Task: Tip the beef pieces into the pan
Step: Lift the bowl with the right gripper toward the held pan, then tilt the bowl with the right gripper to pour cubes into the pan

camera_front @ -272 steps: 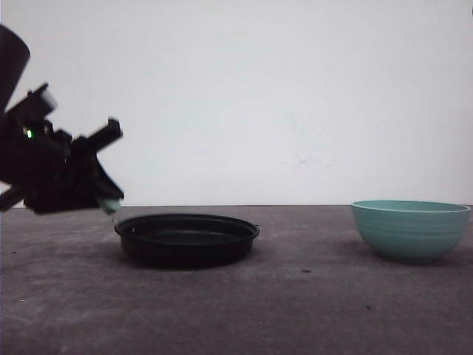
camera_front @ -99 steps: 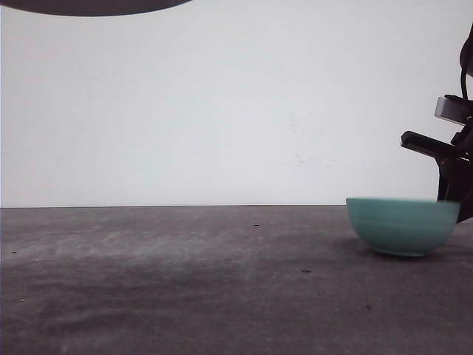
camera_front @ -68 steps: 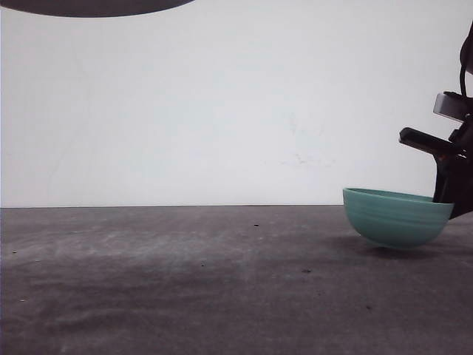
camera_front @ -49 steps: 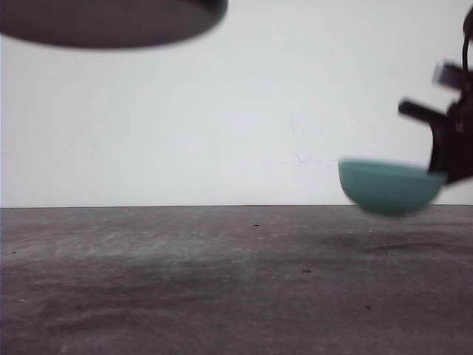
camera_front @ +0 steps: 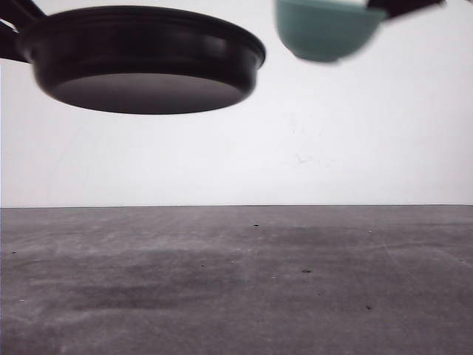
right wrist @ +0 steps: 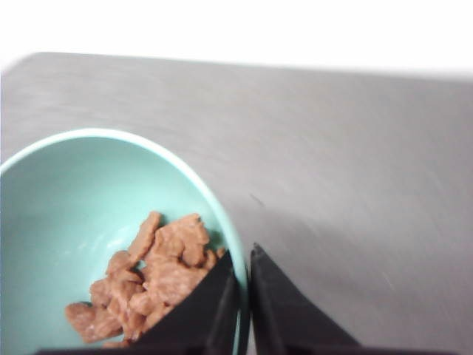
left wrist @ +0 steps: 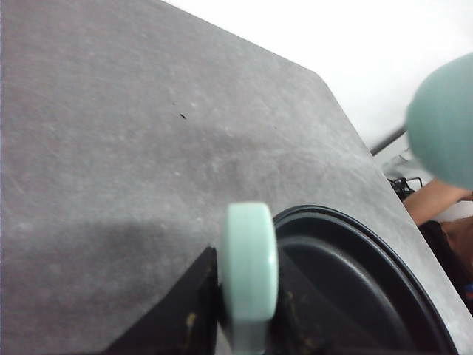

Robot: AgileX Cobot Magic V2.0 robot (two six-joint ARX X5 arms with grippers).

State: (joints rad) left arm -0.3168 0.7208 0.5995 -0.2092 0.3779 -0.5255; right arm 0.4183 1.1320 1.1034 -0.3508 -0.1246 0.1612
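Note:
The black pan (camera_front: 148, 55) hangs high over the table at the upper left, seen from below. My left gripper (left wrist: 247, 296) is shut on its mint-green handle (left wrist: 250, 259), with the pan's black bowl (left wrist: 355, 288) beside it. The teal bowl (camera_front: 325, 28) is lifted to the top of the front view, just right of the pan and slightly higher. My right gripper (right wrist: 244, 288) is shut on the bowl's rim (right wrist: 222, 222), one finger inside and one outside. The beef pieces (right wrist: 155, 274), orange-brown chunks, lie heaped in the bowl against the inner finger.
The dark grey table (camera_front: 236, 281) lies far below both held things, with a few small specks on it. A white wall (camera_front: 332, 133) stands behind. In the left wrist view the teal bowl (left wrist: 443, 126) shows blurred beyond the pan.
The pan has come down from the top left into fuller view. The bowl has risen off the table at the right and swung up and left, close to the pan.

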